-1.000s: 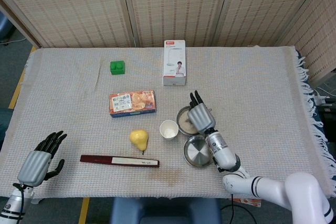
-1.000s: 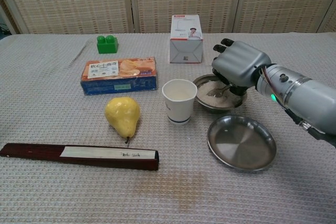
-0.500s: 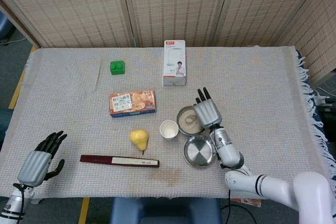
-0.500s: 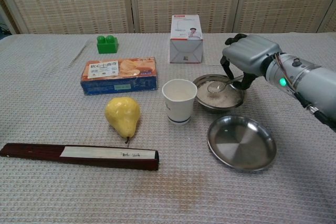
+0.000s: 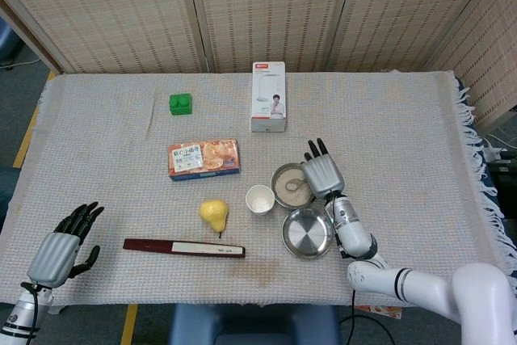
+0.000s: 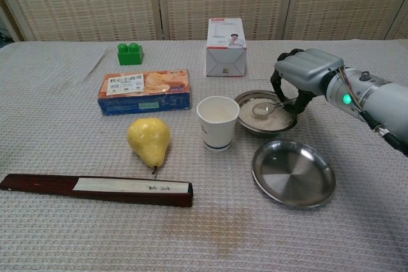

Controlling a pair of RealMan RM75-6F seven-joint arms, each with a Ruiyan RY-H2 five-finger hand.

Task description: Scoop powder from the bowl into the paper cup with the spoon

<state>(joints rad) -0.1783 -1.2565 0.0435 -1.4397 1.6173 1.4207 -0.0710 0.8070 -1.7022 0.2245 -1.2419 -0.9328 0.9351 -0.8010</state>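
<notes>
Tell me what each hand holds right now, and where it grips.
The right hand holds the spoon by its handle end, its scoop over the powder bowl. The left hand holds nothing.

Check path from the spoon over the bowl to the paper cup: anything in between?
Nothing visible. The right hand holds the spoon over the powder bowl, and the paper cup stands right beside the bowl's left rim. The pear sits beyond the cup.

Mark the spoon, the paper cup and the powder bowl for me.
spoon [image 6: 262,108], chest view, on its scoop end.
paper cup [image 6: 218,127], chest view, on its outer wall.
powder bowl [image 6: 264,129], chest view, on its near rim.
</notes>
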